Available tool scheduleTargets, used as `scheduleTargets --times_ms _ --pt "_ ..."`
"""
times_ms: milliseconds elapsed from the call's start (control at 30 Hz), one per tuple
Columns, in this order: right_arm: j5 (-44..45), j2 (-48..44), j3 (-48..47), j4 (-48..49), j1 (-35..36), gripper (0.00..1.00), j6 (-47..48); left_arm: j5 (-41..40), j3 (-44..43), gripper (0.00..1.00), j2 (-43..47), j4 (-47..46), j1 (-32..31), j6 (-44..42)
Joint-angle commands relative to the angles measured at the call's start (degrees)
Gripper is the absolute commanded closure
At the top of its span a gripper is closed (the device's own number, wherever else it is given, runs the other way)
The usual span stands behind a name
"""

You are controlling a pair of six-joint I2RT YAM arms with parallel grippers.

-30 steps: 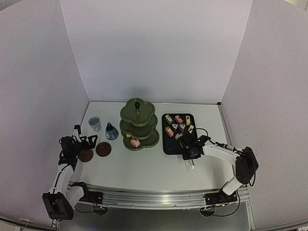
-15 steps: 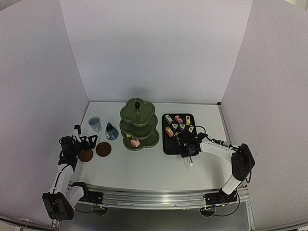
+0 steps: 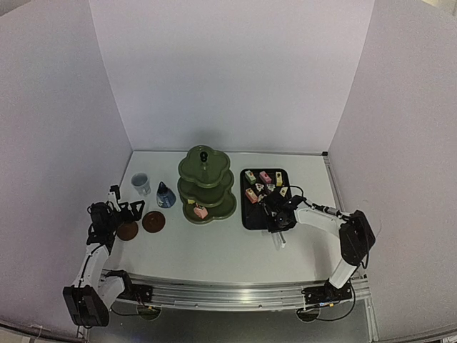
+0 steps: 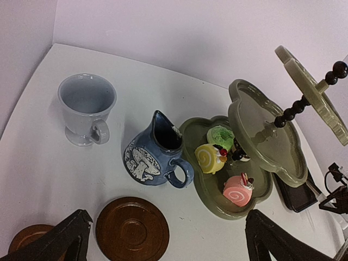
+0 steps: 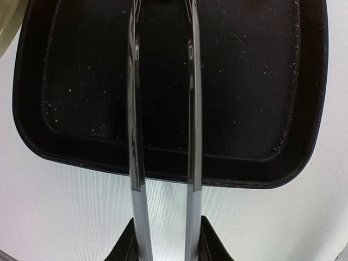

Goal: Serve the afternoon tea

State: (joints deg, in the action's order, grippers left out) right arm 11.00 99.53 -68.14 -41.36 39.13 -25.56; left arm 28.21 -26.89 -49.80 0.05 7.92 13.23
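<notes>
Two-blade tongs (image 5: 134,136), right claw (image 5: 165,244) gripping, cross tray (image 5: 244,173) rim

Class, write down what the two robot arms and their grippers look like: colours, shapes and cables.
The left arm and right arm have white links, bulky black joints and black bases. The left gripper and right gripper are black, each with two pointed fingers. Thin black cables trail by the bases.
</notes>
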Motion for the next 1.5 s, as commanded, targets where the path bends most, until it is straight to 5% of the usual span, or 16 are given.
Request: scheduleTargets --times_ms 0,833,1467 --pt "-0.9 -4.2 0.0 0.8 -0.2 0.97 -0.1 -1.0 -2.4 0.00 0.5 -0.6 -0.1 -1.2" --pt "-4.9 -17.7 -6.5 -6.4 3.0 1.00 5.7 -0.8 -2.5 0.00 0.6 -1.3 -0.1 -0.4" --pt "-12.6 -1.5 -16.8 -4.0 9.5 1.00 9.5 -0.9 -2.0 0.00 2.0 -0.5 -0.1 0.7"
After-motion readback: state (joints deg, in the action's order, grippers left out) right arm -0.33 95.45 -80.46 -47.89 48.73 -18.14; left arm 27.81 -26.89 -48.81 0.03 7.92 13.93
